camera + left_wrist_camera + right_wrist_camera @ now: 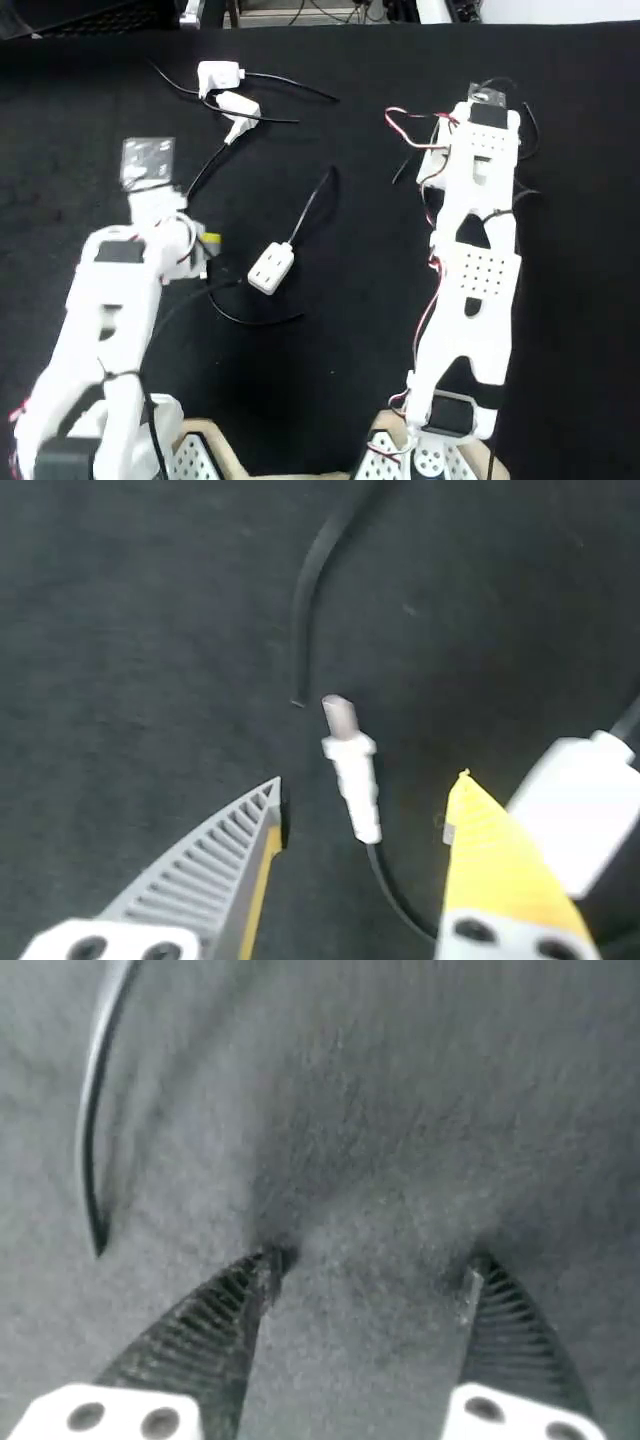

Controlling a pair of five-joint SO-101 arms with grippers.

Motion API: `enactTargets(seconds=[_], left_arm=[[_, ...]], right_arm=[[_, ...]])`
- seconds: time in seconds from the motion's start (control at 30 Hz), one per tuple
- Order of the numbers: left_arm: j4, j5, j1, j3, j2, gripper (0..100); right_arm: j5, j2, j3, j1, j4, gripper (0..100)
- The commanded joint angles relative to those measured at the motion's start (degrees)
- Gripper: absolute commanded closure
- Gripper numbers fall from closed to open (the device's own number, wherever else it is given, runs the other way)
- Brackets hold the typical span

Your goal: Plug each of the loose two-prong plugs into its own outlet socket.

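Spread wide, the left gripper hangs over the black table. A slim white two-prong plug lies between its grey and yellow fingers, apart from both, and its black cord trails back toward the wrist. Just beside the yellow finger lies a white outlet socket, near mid-frame in the high view, with this gripper left of centre. Two more white connectors with black cords lie close together in the upper left. Over bare cloth the right gripper is also spread, pinching nothing, a cord end nearby; its arm stretches up the right half.
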Motion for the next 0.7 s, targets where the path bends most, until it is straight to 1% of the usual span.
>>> enactTargets(seconds=[0.0, 0.13, 0.27, 0.33, 0.43, 0.6, 0.67], left_arm=[[2.1, 0.7, 3.1, -6.4, 4.6, 74], [1.3, 0.7, 3.4, -6.5, 6.3, 74], [1.1, 0.8, -1.5, -6.0, 6.9, 74], [1.1, 1.0, -2.6, -5.8, 6.9, 74], [0.8, 2.5, -1.5, -5.9, 6.9, 74], [-6.0, 2.9, 0.6, -2.2, 6.9, 74], [-7.5, 2.9, 1.3, -1.5, 6.9, 74]], right_arm=[[-2.4, 0.8, -3.6, 1.8, 0.4, 71.3], [-2.4, 2.9, -6.3, 1.8, 0.6, 71.3], [-2.4, 4.0, -8.7, 1.7, 1.8, 71.3], [-2.5, 4.6, -9.5, 1.4, 1.8, 71.3], [-2.5, 4.8, -9.7, 1.4, 1.9, 71.3], [-2.5, 4.9, -9.7, 1.4, 1.9, 71.3], [-2.5, 4.9, -9.7, 1.4, 1.9, 71.3]])
